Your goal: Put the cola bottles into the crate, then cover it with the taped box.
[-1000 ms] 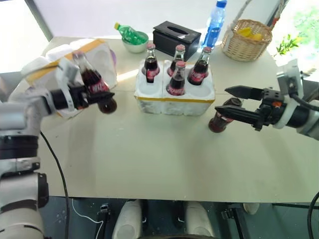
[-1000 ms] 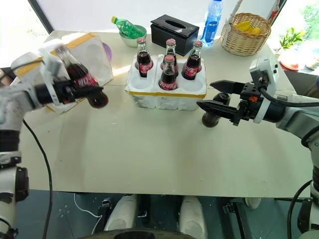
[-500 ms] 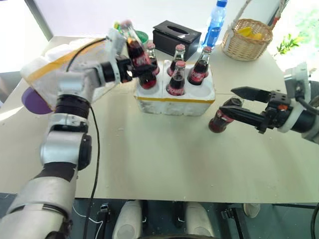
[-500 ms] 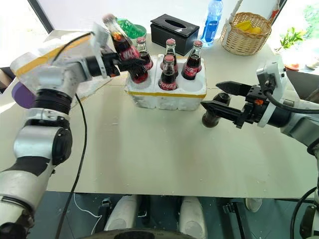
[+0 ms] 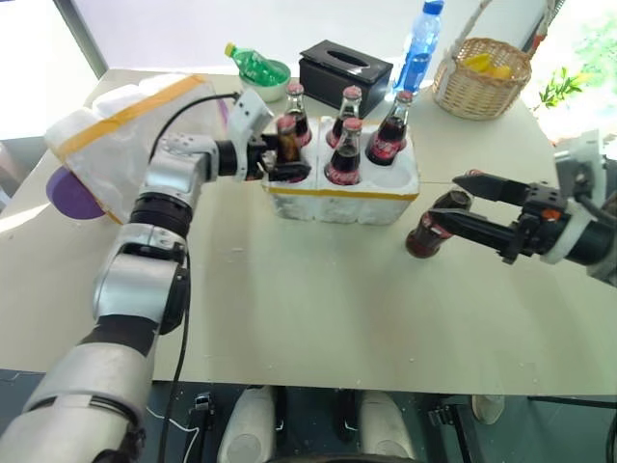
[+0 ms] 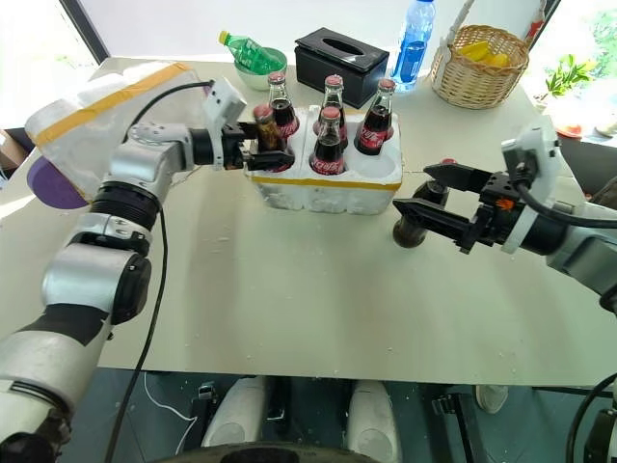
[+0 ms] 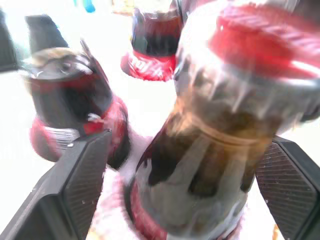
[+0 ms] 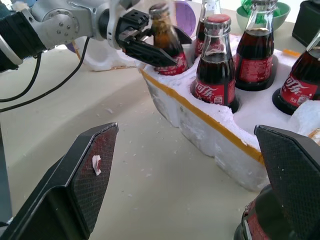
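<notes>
Our left gripper (image 6: 258, 154) has just spread its black fingers, leaving the fifth small glass cola bottle (image 6: 265, 138) seated in the low white styrofoam crate's (image 6: 328, 183) near-left well; our right gripper (image 6: 424, 196) gapes near the last bottle (image 6: 413, 224) beside the crate's right end.

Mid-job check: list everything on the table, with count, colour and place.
cola bottles in the crate: five, dark with red labels, one front well empty
loose cola bottle: one, dark, on the table right of the crate
crate: one, white with yellow band, centre
taped box: one, white with yellow tape, far left, purple piece attached
green bottle: one, in a bowl behind the crate
tissue box: one, black, back centre
water bottle: one, blue, back
wicker basket: one, tan, back right
table: one, beige
left gripper: fingers spread around the front-left bottle
right gripper: open, at the loose bottle
</notes>
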Motion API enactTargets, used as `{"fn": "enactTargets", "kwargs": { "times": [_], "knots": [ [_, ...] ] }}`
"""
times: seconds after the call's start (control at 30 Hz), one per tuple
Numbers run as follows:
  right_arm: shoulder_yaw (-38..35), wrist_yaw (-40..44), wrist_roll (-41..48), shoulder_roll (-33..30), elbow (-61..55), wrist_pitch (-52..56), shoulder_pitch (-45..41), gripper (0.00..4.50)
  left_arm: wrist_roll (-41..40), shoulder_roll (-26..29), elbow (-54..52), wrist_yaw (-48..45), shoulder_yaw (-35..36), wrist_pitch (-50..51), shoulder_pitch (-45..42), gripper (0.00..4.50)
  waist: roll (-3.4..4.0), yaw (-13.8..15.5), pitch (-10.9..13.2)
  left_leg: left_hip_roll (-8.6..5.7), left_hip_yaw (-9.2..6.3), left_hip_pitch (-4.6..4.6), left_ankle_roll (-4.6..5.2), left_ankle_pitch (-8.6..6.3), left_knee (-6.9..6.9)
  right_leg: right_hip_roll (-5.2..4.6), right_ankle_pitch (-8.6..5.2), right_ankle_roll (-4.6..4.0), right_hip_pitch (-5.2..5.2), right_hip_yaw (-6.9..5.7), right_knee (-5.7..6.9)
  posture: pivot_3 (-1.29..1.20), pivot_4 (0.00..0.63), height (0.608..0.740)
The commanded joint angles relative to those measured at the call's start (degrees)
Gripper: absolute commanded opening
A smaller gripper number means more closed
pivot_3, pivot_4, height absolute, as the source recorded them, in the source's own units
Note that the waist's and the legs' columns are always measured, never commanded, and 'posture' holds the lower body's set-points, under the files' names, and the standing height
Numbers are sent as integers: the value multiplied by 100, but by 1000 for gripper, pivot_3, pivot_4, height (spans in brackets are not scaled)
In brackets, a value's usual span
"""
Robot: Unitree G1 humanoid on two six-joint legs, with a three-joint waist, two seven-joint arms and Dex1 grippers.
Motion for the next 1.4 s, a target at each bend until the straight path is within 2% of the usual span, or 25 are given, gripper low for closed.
{"fn": "enactTargets", "kwargs": {
  "times": [0.03, 0.13, 0.23, 0.33, 0.43, 0.6, 1.13, 1.23, 1.3, 1.4],
  "knots": [
    [-957, 151, 301, -222, -296, 257, 492, 4500, -631, 778, -918, -715, 558, 825, 9, 4426, 0, -15, 0, 0, 1, 1, 0, 0, -1, 0, 0, 0, 0, 0, 0, 0, 150, 740],
    [-1467, 182, 23, -204, -486, 363, 1291, 4500, -1294, 1546, -2102, -1501, 711, 1954, 359, 4426, 2, -9, -2, 1, -2, 5, 0, 0, -4, 1, 0, 0, 3, 0, 0, 0, 150, 740],
    [-1605, -297, -257, 120, -563, 247, 1717, 4500, -2005, 2102, -3496, -1851, 849, 2882, 883, 4426, 2, 6, -4, 2, -1, 7, 0, 0, -1, 0, 0, 0, 9, 4, 0, 0, 150, 740],
    [-1314, -1104, -532, 609, -532, 90, 1630, 4500, -2115, 2144, -4407, -1465, 795, 3103, 1330, 4426, 2, 45, -6, -4, -11, 8, 5, -4, 13, -7, 0, 1, 17, 4, -4, 0, 150, 740],
    [-688, -1641, -873, 1293, -533, -187, 1540, 4500, -2159, 1947, -5010, -1088, 703, 3086, 1725, 4426, 4, 20, -9, -7, -15, 14, 21, -15, 17, -7, 0, -3, 24, 9, -5, 0, 150, 740],
    [255, -1834, -1637, 2056, -229, -821, 1469, 4500, -2111, 1757, -5323, -723, 552, 2912, 2009, 4426, 9, -7, -8, -5, -12, 15, -11, 6, 14, 9, 0, -4, 9, 23, 12, 0, 150, 740],
    [1553, -1572, -2861, 2710, 1881, -1926, -217, 4500, -2306, 1870, -5545, -360, 652, 2940, 2133, 4426, 12, -142, -7, -5, -5, 15, -13, 7, 7, 12, 0, -3, 5, 30, 9, 0, 150, 740],
    [1510, -1476, -2916, 2700, 2114, -2042, -461, 3603, -2333, 1892, -5577, -275, 672, 2951, 2152, 4500, 13, -135, -6, -5, -4, 16, -14, 8, 6, 12, 0, -3, 5, 30, 9, 0, 150, 740],
    [1332, -1352, -2726, 2574, 1842, -1952, -472, 2785, -2372, 1916, -5617, -213, 718, 2981, 2175, 4500, 13, -118, -6, -5, -6, 14, -14, 8, 6, 11, 0, -3, 6, 30, 8, 0, 150, 740],
    [960, -1216, -2230, 2231, 1215, -1631, -715, 2827, -2451, 1954, -5672, -76, 844, 3042, 2250, 4500, 26, -128, 2, -5, -4, 10, -15, 8, 2, 11, 0, -3, 4, 30, 8, 0, 150, 740]
  ]
}}
